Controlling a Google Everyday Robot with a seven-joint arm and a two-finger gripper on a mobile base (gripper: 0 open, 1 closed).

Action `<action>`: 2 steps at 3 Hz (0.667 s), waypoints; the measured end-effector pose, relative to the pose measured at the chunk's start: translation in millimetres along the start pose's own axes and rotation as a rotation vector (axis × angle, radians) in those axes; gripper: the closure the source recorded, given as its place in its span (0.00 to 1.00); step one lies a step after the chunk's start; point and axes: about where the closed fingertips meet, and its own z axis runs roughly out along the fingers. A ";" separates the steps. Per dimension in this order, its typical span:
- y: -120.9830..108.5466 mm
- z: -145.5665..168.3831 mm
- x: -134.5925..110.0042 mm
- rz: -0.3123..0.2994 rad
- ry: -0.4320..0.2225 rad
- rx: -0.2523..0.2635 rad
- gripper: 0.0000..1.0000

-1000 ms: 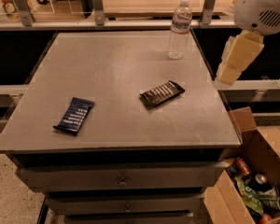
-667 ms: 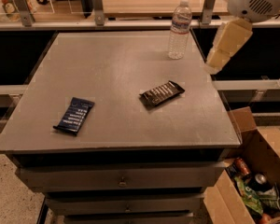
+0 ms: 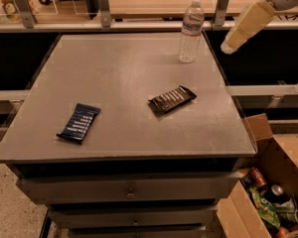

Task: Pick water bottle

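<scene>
One small clear ribbed plastic water bottle w/ white cap is seen upright at upper right of grey square tabletop. Pale cream gripper is held near its right, not touching, upper right of frame; open or closed can't be told. Black wrapped bar lies mid-frame, dark blue packet lower left.

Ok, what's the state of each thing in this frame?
bottle: upright, capped, on the table's far right corner, not held.
blue bar: flat on the table, front left.
black bar: flat, right of centre.
top drawer: shut.
box: open, on the floor at right.
end effector: in the air right of the bottle, apart from it.
</scene>
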 end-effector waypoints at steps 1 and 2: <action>-24.9 13.0 7.6 0.057 -0.067 -0.012 0.00; -41.6 30.4 2.5 0.062 -0.149 -0.032 0.00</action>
